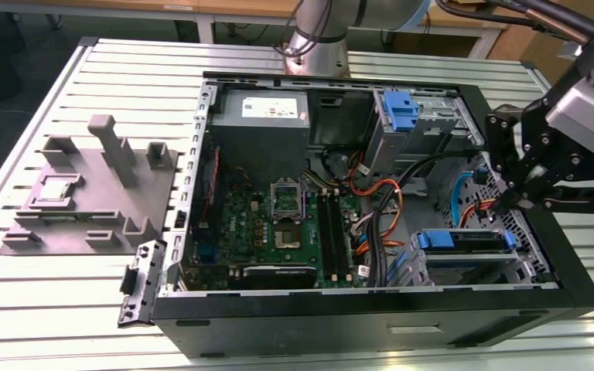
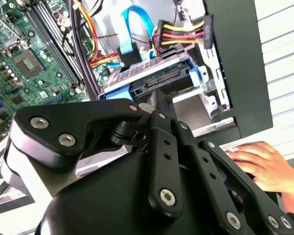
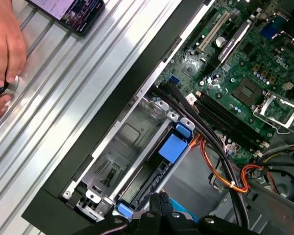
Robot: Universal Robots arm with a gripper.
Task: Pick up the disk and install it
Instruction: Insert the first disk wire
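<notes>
The disk (image 1: 464, 241), grey with blue rails, stands on edge in the drive bay at the front corner of the open computer case (image 1: 380, 321), on the exterior view's right. The second wrist view shows the disk's connector edge (image 2: 159, 79) with blue rails beside it. In the first wrist view its blue bracket tab (image 3: 172, 147) sits inside the metal bay. My gripper (image 1: 521, 199) hangs above the case's wall on the exterior view's right, just over the disk, fingers shut on nothing. Its fingertips (image 3: 159, 204) are pressed together.
A person's hand (image 2: 259, 164) rests on the slotted table (image 1: 59, 317) beside the case, near a dark device (image 3: 71, 12). Orange, red and blue cables (image 1: 380, 202) run beside the bay. A second blue bracket (image 1: 401, 108) sits at the case's back. A grey fixture (image 1: 90, 185) stands on the exterior view's left.
</notes>
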